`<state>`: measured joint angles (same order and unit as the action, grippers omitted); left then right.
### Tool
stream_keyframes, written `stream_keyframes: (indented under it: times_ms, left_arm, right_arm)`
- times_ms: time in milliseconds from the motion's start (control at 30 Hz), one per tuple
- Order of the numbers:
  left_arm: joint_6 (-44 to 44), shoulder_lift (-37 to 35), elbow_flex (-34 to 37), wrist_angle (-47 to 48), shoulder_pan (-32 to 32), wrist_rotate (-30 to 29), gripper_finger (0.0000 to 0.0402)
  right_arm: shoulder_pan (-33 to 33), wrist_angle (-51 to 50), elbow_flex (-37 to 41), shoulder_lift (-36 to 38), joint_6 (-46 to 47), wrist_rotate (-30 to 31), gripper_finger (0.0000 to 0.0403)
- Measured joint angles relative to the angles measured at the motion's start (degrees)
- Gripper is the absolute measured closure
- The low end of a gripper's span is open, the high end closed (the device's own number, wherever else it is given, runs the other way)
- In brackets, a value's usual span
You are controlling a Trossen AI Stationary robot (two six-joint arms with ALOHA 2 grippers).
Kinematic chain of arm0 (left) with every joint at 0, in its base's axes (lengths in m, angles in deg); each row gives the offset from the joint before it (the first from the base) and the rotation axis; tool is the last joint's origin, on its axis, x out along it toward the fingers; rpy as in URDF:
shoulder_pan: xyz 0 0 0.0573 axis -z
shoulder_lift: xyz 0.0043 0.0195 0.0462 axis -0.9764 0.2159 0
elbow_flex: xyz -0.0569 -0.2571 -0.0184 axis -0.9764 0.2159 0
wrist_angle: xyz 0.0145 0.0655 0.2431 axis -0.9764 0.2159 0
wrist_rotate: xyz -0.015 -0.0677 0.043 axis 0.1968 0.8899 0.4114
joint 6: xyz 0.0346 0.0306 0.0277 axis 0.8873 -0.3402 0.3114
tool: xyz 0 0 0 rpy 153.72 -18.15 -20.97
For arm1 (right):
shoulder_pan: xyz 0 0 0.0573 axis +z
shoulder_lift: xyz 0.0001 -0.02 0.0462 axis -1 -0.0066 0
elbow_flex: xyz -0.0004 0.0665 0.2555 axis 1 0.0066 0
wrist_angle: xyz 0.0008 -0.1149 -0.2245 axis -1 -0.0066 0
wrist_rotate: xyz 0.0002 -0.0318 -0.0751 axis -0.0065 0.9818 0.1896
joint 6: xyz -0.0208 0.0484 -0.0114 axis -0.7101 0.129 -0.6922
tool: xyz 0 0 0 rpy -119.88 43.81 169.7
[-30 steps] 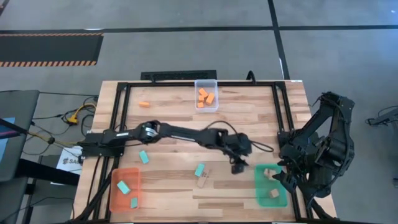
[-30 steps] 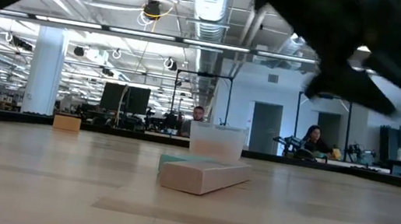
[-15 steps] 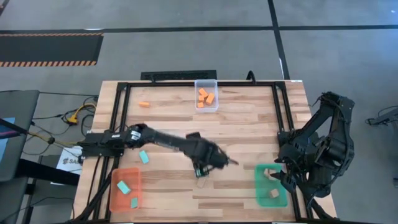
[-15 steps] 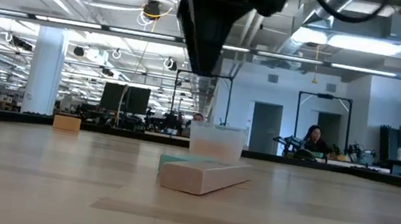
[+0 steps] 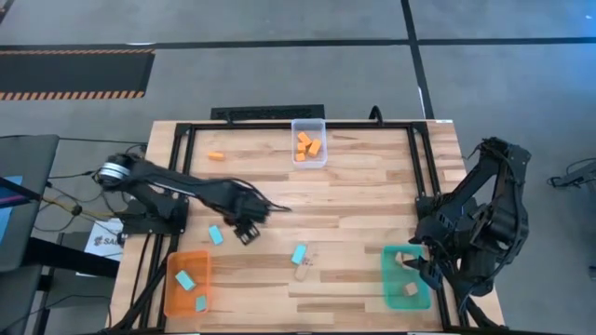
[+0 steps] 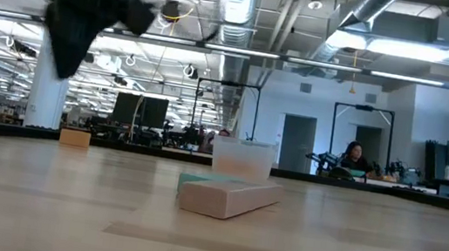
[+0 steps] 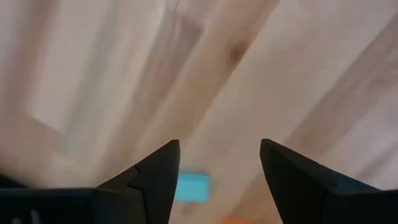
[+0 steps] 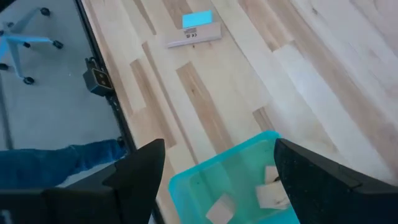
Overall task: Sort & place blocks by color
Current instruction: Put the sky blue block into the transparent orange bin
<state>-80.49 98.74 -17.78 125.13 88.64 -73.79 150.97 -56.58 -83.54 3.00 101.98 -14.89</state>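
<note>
At the near edge of the butcher-block table (image 5: 372, 186), whose pale planks run in long glued strips inside a black metal frame, 2 shallow plastic trays sit at opposite corners: an orange tray (image 5: 186, 284) holding 2 flat teal blocks (image 5: 184, 279), and a translucent teal-green tray (image 5: 406, 277) holding 3 small tan wooden blocks (image 5: 410, 290), which the right wrist view shows as plain squared chunks of pale wood. The right gripper (image 8: 214, 180) hangs over that green tray on its folded arm, its 2 dark wedge fingers spread wide with nothing between them. Between the trays a long tan wood bar (image 5: 303, 271) lies flat with a teal block (image 5: 299, 253) touching its far side; in the low view the bar shows smooth faces and crisp edges. Further in, the left gripper (image 5: 244, 229) hovers above bare wood, fingers partly open and holding nothing, with another teal block (image 5: 216, 234) just beside it. Near the far edge stands a clear, frosted, square-walled bin (image 5: 309, 142) containing several orange blocks (image 5: 307, 144), and 1 orange block (image 5: 215, 155) lies alone well to its left. Beyond the table is grey concrete floor; the low view shows a bright open hall with ceiling ducts, white columns and seated people (image 6: 349, 156) far off
</note>
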Motion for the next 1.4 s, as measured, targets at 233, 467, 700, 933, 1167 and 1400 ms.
stream_keyframes:
  times_ms: [233,467,700,933,1167,1400]
  left_arm:
    - [-31.7,-18.2,22.5,-11.0,-6.0,6.9,0.0191]
    - [-39.8,-24.1,29.2,-11.0,-7.4,7.5,0.0191]
    - [-47.2,-22.8,33.2,-11.7,-7.4,11.4,0.0191]
    - [-49.3,-22.4,39.1,-22.0,-6.9,21.0,0.0191]
    - [-53.7,-22.4,40.8,-21.6,-5.9,20.9,0.0191]
    - [-55.0,-22.4,40.8,-21.6,-5.8,20.4,0.0191]
  right_arm:
    - [-2.8,0.1,0.1,0.0,-2.9,0.1,0.0081]
    - [-8.2,0.8,0.1,0.0,-7.8,0.0,0.0081]
    - [-12.4,3.2,0.1,0.0,-14.2,-1.6,0.0081]
    - [-14.3,4.9,0.0,0.0,-18.2,-2.3,0.0081]
    - [-14.6,5.1,0.0,0.0,-18.8,-3.2,0.0081]
    - [-14.6,5.3,0.0,0.0,-18.8,-3.3,0.0081]
